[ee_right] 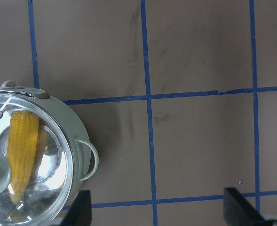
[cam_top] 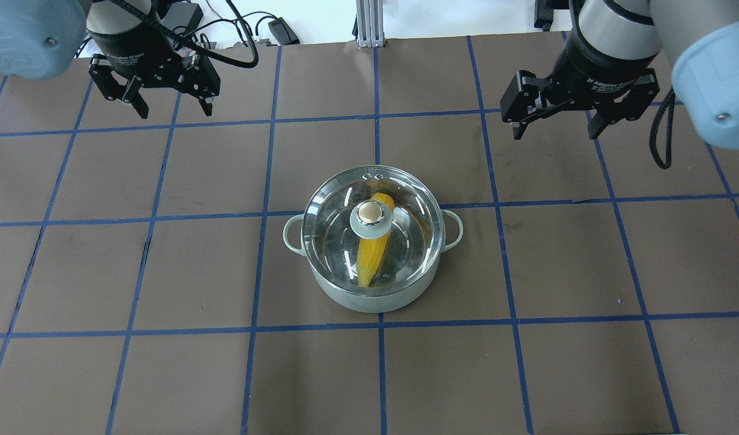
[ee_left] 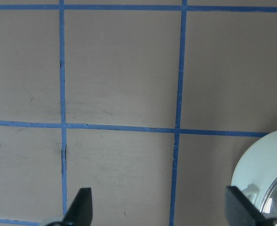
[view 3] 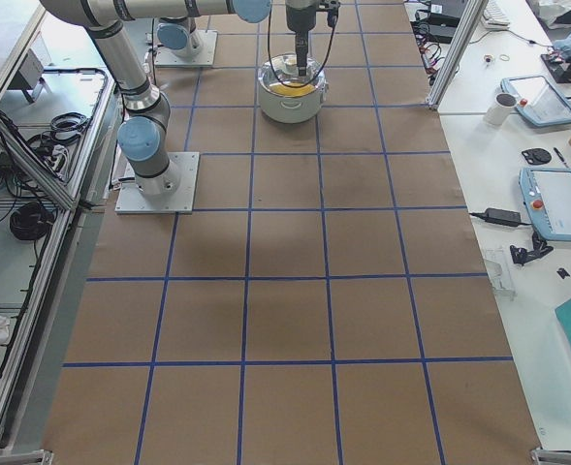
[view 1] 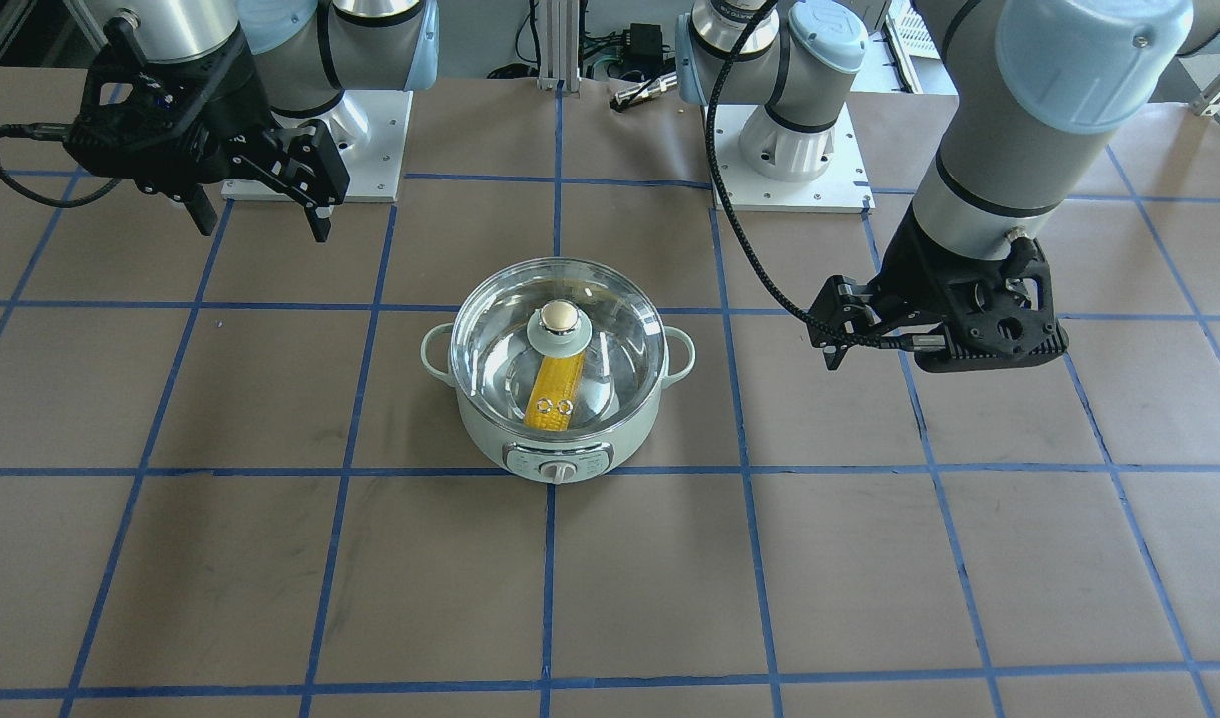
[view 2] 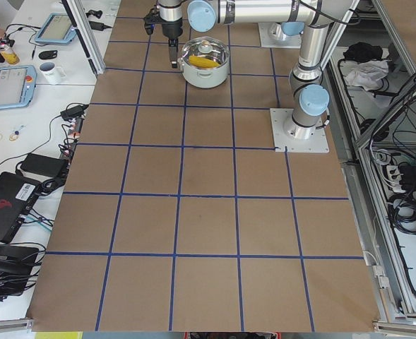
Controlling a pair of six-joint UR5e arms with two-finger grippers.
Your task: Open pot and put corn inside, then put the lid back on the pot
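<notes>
In the middle of the table (cam_top: 164, 272), the lid (cam_top: 369, 212) sits on the pot (cam_top: 357, 302), corn (cam_top: 372, 257) inside; left gripper (cam_top: 176, 112) and right gripper (cam_top: 555, 130) hover released, well apart

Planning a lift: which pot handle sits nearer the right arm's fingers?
The handle on the robot's right, seen in the right wrist view; the other handle lies across the pot.

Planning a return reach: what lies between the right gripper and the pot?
Only bare table cover and blue tape lines separate the right gripper from the pot, shown in the overhead view.
</notes>
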